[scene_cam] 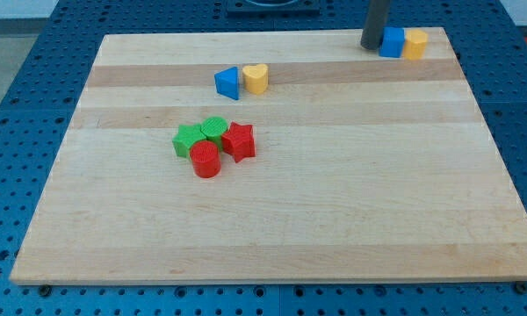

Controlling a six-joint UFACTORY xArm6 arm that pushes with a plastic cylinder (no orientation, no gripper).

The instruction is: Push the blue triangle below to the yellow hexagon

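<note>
Two blocks by tip: blue cube (pixel 391 42) touching my tip (pixel 371 46), yellow hexagon (pixel 414 43) beyond.
Blue triangle (pixel 227 82): well left of tip, touching yellow heart (pixel 256 78).
Tip state: bare rod, holding nothing.
Board (pixel 334 202): tip near top edge.

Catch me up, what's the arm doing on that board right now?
It's a block-pushing run. My tip sits at the view's top right, against the left side of a blue block that touches a yellow hexagon. The blue triangle it should move lies apart, upper middle, beside a yellow heart. Two green blocks, a red star and a red cylinder cluster mid-board.
</note>
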